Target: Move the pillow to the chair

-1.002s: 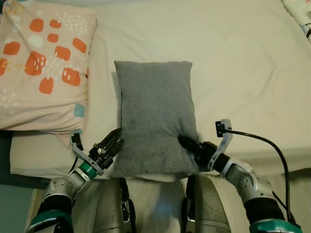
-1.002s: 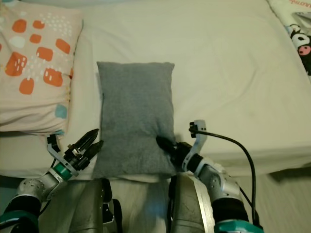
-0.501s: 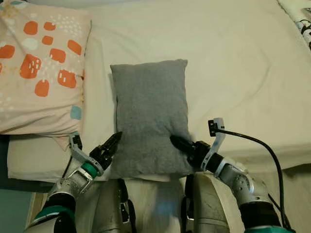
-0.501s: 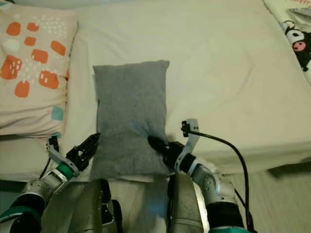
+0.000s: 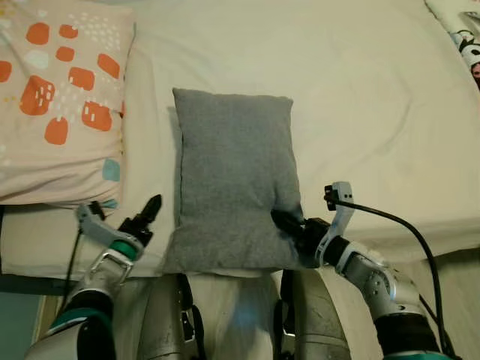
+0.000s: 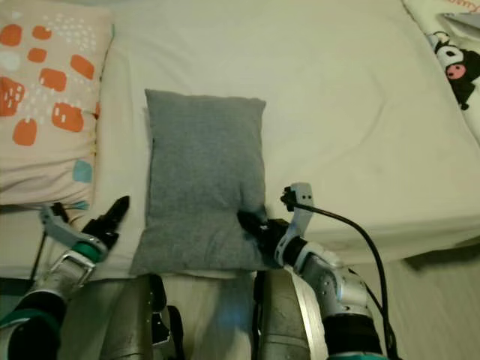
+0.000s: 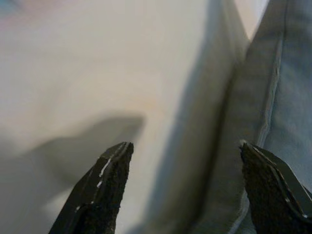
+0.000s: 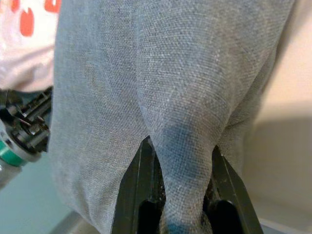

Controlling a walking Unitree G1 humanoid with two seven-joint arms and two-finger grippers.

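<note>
Bed (image 5: 375, 97): grey pillow (image 5: 236, 187), long axis running away from robot; right claw (image 5: 289, 225) pinching its near-right corner; left claw (image 5: 150, 210) spread, just left.

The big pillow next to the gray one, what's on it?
Orange blotches and white dots on the patterned pillow, clearest in the left eye view.
</note>
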